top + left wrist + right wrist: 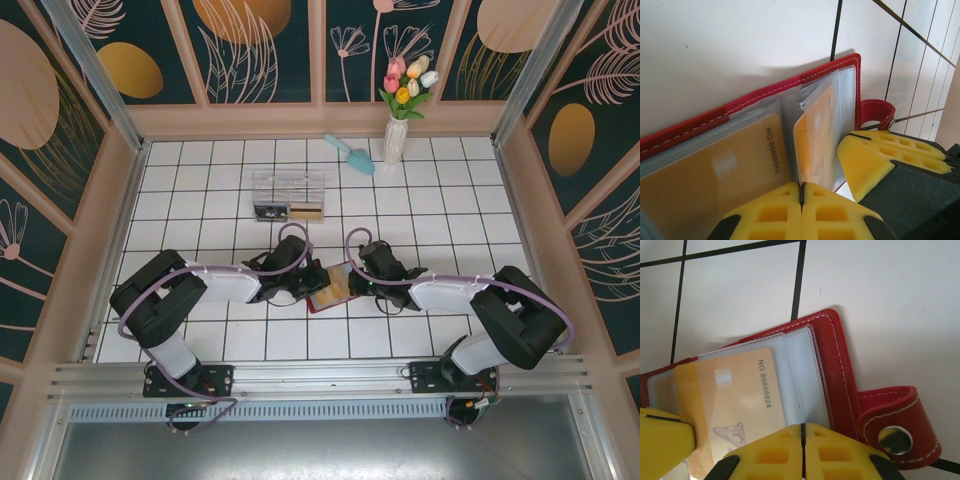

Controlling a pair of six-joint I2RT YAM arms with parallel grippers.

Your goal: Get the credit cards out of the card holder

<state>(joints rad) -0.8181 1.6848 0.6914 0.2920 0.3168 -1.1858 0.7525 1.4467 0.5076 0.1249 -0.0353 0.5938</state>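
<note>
The red card holder [322,299] lies open on the white tiles between my two grippers. My left gripper [801,192] is shut on the near edge of an upright clear pocket leaf with a gold credit card [815,135] in it. Another gold card [715,175] lies flat in the pocket to its left. My right gripper [802,436] is shut on the edge of a clear pocket leaf [807,385], beside a gold card [740,395]. The red strap tab [895,430] with its snap sticks out to the right. In the top view the left gripper [300,285] and right gripper [362,283] flank the holder.
A clear plastic box [289,195] stands behind the holder. A teal scoop [350,153] and a white vase of tulips [396,140] are by the back wall. The other arm's yellow fingers [880,160] crowd close at the holder.
</note>
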